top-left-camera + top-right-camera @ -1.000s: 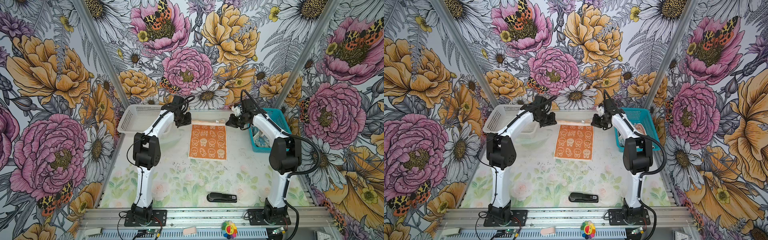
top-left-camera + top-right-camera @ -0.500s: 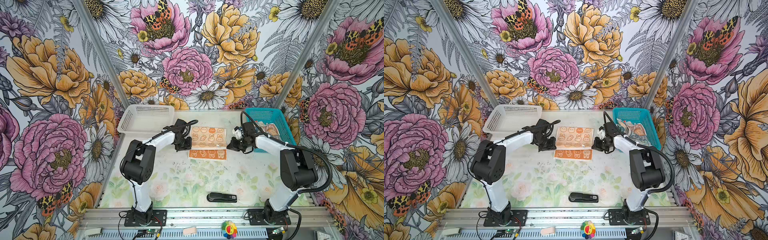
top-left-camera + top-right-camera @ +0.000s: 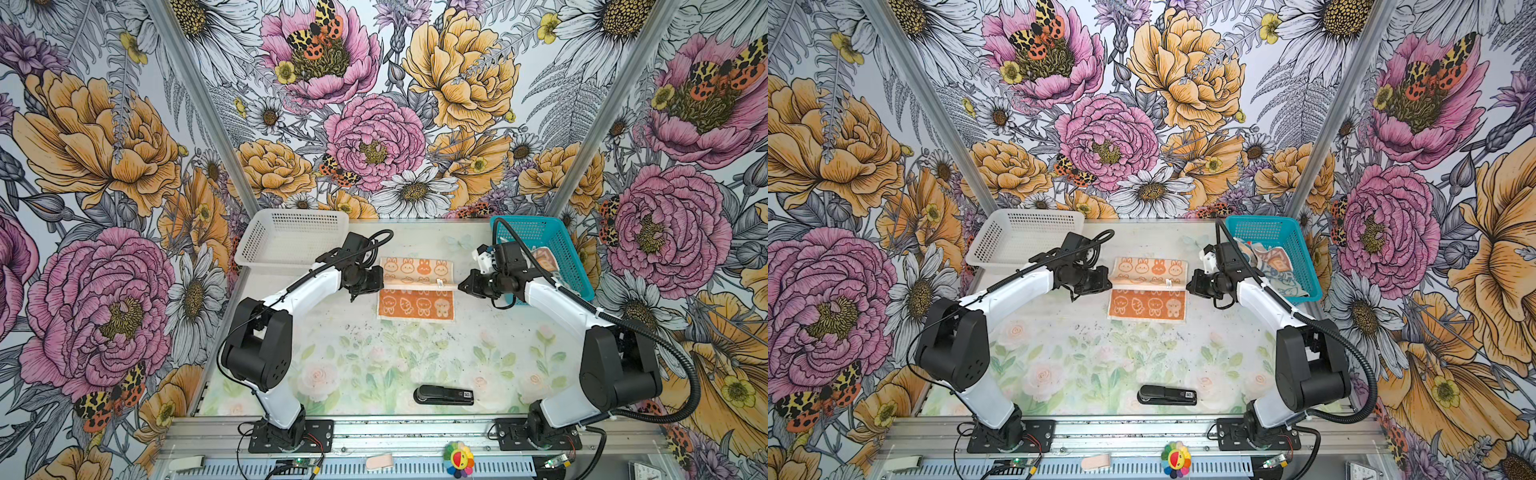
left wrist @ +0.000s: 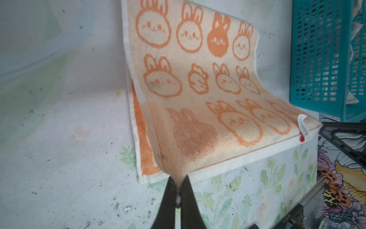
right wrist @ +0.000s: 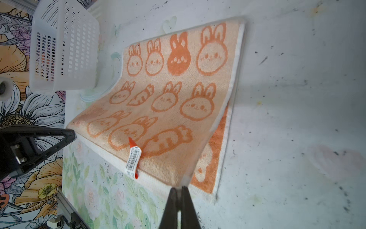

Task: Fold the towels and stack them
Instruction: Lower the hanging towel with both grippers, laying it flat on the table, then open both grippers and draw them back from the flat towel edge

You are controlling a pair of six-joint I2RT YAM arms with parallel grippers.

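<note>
Left wrist view: left tool pinches one corner of the orange towel, right tool the other (edge taut, level), likely so the lifted half lands square on the half lying on the worktop.

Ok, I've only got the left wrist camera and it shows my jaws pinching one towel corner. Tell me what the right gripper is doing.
Observer: The right gripper is shut on the orange towel, on the other corner of the same edge, and holds it raised above the part that lies flat.
Operator: Good. Report what's inside the teal basket; I only see its wall.
Observer: In a top view it holds crumpled towels, piled loosely.
Operator: Now name anything else lying loose.
Observer: A black stapler lies on the table toward the front edge, apart from the towel.
</note>
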